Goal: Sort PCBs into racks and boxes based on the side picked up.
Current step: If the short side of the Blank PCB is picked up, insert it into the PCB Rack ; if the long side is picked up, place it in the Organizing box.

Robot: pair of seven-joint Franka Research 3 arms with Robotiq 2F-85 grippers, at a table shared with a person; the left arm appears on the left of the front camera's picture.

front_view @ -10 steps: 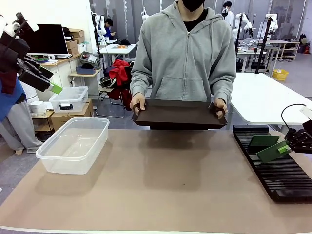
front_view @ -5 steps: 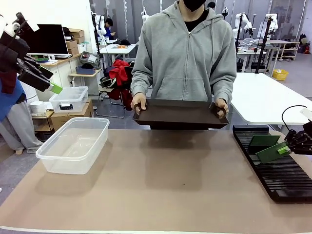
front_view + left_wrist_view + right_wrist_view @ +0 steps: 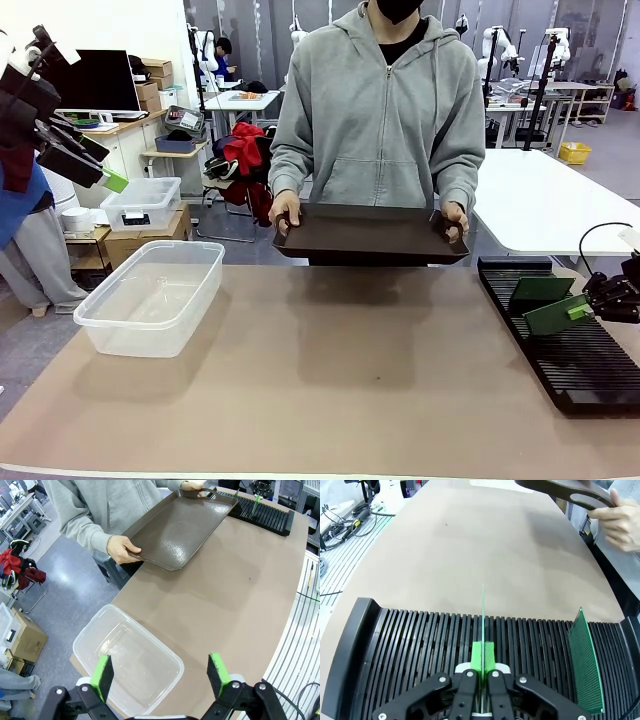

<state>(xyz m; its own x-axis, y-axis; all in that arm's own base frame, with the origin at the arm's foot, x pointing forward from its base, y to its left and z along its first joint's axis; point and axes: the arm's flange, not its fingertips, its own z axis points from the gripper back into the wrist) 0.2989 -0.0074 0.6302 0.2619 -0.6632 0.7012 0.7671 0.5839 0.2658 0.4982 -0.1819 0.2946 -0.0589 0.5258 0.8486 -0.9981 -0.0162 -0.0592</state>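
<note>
My right gripper (image 3: pixel 588 309) is shut on a green PCB (image 3: pixel 551 315) and holds it over the black slotted rack (image 3: pixel 585 372) at the right of the table. In the right wrist view this PCB (image 3: pixel 483 611) stands edge-on between the pads (image 3: pixel 477 656), its lower edge at the rack's (image 3: pixel 410 645) slots. Another PCB (image 3: pixel 540 289) stands tilted in the rack, a few slots away (image 3: pixel 585 660). Raised high at the far left, my left gripper (image 3: pixel 98 166) is open and holds nothing. The clear box (image 3: pixel 150 296) lies below it (image 3: pixel 131 666).
Across the table a person in a grey hoodie holds a dark brown tray (image 3: pixel 370 234) with both hands at the far edge. A hand (image 3: pixel 621 523) grips the tray's handle (image 3: pixel 580 495). The brown table middle (image 3: pixel 340 370) lies bare between box and rack.
My right gripper with its PCB has sunk slightly toward the rack. The left arm and the person's tray have stayed put.
</note>
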